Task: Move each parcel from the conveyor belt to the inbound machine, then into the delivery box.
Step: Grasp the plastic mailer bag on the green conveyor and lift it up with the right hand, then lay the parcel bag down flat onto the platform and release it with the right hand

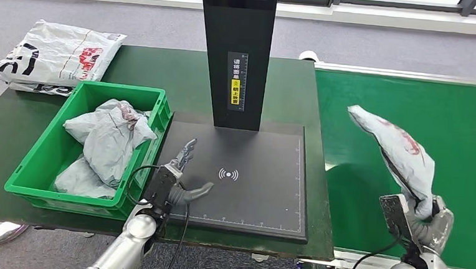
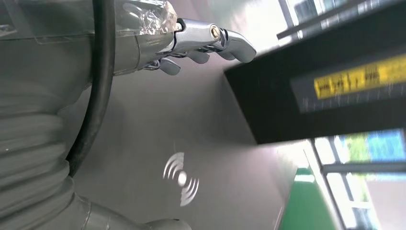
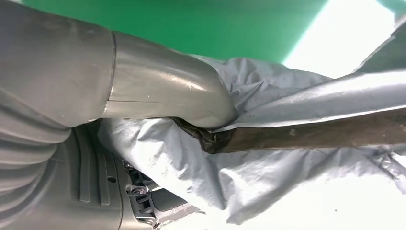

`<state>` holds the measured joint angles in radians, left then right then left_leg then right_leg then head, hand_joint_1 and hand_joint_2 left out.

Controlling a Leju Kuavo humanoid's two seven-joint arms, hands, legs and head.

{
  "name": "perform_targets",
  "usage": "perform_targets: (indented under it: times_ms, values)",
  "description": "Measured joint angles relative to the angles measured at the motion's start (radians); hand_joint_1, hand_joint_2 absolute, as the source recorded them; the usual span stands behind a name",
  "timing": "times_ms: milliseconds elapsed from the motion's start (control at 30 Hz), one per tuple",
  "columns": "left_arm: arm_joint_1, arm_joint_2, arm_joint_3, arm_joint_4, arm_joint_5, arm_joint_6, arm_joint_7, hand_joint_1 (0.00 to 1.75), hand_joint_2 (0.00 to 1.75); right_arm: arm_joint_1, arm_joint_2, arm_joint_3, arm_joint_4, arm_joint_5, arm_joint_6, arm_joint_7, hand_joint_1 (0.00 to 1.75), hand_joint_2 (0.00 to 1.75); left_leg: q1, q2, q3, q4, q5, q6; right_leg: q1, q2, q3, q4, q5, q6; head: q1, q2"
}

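The parcel point(image 1: 396, 153), a crumpled grey bag with red print, is held up above the green belt point(image 1: 412, 108) on the robot's right, its lower end caught in the right hand point(image 1: 427, 218) and its upper end leaning up and toward the machine. In the right wrist view the thick grey thumb point(image 3: 167, 93) presses into the creased grey plastic of the parcel point(image 3: 268, 163), with green belt point(image 3: 191, 24) behind it, so this hand is gripping the parcel. Just left of the belt lies the black scan pad point(image 1: 245, 172) of the inbound machine, with a white wireless mark point(image 1: 228, 174) near its middle and a black post point(image 1: 237, 53) rising at its far edge, carrying a yellow label point(image 1: 236, 87). The left hand point(image 1: 180, 178) is over the near left corner of the pad, fingers spread and holding nothing; the left wrist view shows its silver fingers point(image 2: 215, 40) stretched out above the grey pad point(image 2: 158, 124), near the mark point(image 2: 181, 178). Left of the pad stands a green box point(image 1: 40, 169) holding several grey parcels point(image 1: 107, 136). Beyond it, at the far left corner of the dark green bench point(image 1: 164, 67), lies a white printed bag point(image 1: 56, 55).
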<state>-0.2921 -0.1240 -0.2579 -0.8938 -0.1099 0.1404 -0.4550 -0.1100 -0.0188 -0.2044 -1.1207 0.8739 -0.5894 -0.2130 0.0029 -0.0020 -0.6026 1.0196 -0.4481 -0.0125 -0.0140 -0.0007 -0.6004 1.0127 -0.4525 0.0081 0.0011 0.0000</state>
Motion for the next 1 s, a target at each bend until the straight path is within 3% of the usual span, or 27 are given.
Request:
perform_targets:
  times_ms: [200, 500, 633, 833, 1000]
  values:
    - [-0.010, -0.001, 0.032, 0.007, -0.011, 0.020, -0.028, 0.00, 1.75, 0.106, 0.051, 0.171, -0.317, 0.036, -0.004, -0.004, 1.75, 1.75, 0.001, 0.000, 0.000, -0.002, 0.000, 0.000, 0.000, -0.001, 0.000, 0.000, -0.001, -0.001, 0.000, 0.000]
    - [-0.047, -0.014, 0.039, 0.022, -0.019, 0.039, -0.025, 0.00, 1.75, 0.106, 0.098, 0.315, -0.417, 0.110, 0.054, 0.079, 1.75, 1.75, 0.000, 0.000, 0.000, -0.002, 0.000, 0.000, -0.001, -0.001, 0.000, 0.000, -0.001, -0.001, 0.000, 0.000]
    - [-0.060, -0.016, 0.043, 0.032, -0.018, 0.042, -0.028, 0.00, 1.75, 0.089, 0.100, 0.347, -0.413, 0.089, 0.194, 0.111, 1.75, 1.75, 0.000, 0.000, 0.000, -0.002, 0.000, 0.000, -0.001, -0.001, 0.000, 0.000, 0.000, -0.001, 0.000, 0.000]
    - [-0.109, -0.022, 0.047, 0.061, -0.021, 0.023, -0.009, 0.00, 1.75, 0.048, 0.101, 0.422, -0.356, 0.228, 0.450, 0.270, 1.75, 1.75, 0.000, -0.002, 0.000, -0.002, 0.002, -0.002, 0.000, -0.002, -0.001, 0.000, 0.000, -0.001, 0.000, 0.000]
    - [-0.159, -0.030, 0.047, 0.097, -0.021, 0.015, 0.004, 0.00, 1.75, 0.050, 0.101, 0.454, -0.329, 0.274, 0.520, 0.309, 1.75, 1.75, 0.000, -0.002, 0.000, -0.002, 0.002, -0.003, -0.001, -0.001, -0.001, 0.000, 0.000, -0.001, 0.000, 0.000]
